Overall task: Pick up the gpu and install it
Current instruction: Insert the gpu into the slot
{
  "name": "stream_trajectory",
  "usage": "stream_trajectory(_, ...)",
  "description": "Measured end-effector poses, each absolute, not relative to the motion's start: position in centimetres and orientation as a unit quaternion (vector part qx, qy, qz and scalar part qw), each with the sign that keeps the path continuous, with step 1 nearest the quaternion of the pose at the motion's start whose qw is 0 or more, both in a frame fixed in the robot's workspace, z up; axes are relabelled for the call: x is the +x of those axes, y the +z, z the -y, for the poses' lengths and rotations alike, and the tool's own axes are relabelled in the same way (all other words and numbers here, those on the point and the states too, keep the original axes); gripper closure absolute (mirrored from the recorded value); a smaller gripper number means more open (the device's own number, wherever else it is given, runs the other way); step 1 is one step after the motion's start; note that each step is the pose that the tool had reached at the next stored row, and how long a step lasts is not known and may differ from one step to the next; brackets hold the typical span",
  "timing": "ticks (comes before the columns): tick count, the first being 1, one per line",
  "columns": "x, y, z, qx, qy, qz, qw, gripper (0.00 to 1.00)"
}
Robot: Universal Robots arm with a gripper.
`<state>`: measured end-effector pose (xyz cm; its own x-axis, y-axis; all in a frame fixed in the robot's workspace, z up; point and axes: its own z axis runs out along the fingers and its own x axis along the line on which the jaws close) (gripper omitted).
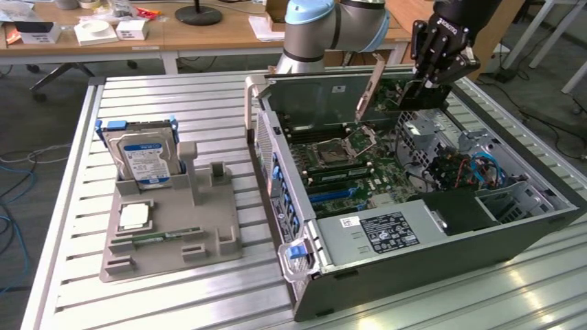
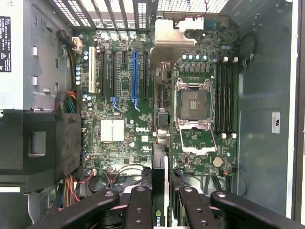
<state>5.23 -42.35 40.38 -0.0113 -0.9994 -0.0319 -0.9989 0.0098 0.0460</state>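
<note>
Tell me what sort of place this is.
Probably a robotics lab or test workshop set up for computer assembly: an open computer case lies on a slatted metal table, the robot's hand holds the gpu above its motherboard, and cluttered wooden desks stand behind.

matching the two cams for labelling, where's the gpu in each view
exterior view: gpu held by the pincer above the open computer case, toward the exterior view's right
wrist view: gpu edge-on in the pincer's grip, over the motherboard
shared landmark: the empty cpu socket
</note>
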Motion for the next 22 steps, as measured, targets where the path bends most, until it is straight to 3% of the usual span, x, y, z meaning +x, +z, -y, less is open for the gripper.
stream_trajectory(22, 5.23, 40.37, 42.35, 0.708, -0.027, 0.706, 0.005, 0.74)
